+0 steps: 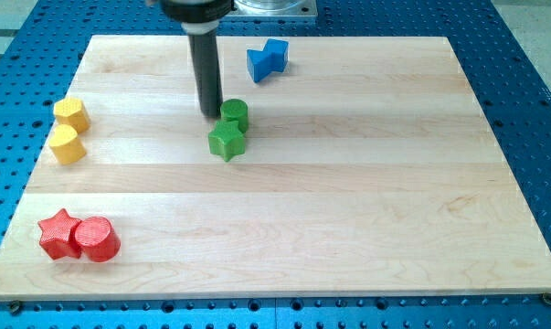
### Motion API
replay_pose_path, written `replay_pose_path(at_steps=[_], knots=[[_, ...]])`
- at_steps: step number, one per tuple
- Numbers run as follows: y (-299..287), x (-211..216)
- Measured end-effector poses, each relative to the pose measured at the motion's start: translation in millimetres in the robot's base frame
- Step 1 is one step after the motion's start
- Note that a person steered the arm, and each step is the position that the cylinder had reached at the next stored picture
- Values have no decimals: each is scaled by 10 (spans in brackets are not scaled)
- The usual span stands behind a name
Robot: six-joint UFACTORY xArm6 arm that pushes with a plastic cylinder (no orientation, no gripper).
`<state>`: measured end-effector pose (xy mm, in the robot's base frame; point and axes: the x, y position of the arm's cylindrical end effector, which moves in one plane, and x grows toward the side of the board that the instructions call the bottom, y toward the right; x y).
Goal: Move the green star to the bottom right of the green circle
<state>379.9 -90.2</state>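
The green star (227, 141) lies near the board's upper middle, touching the green circle (236, 114), which sits just above it and slightly to the view's right. My tip (211, 113) is down on the board just left of the green circle and above-left of the green star, close to both.
A blue block (267, 59) lies near the view's top. Two yellow blocks (72, 113) (67, 144) sit at the left edge. A red star (59, 234) and a red circle (97, 239) sit together at the bottom left. The wooden board (348, 201) rests on a blue perforated table.
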Motion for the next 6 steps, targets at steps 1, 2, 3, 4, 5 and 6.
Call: replay_pose_path(at_steps=[1,2,3,4,5,6], knots=[[391,288],[-158,411],[-256,979],[142,806],[543,625],[429,842]])
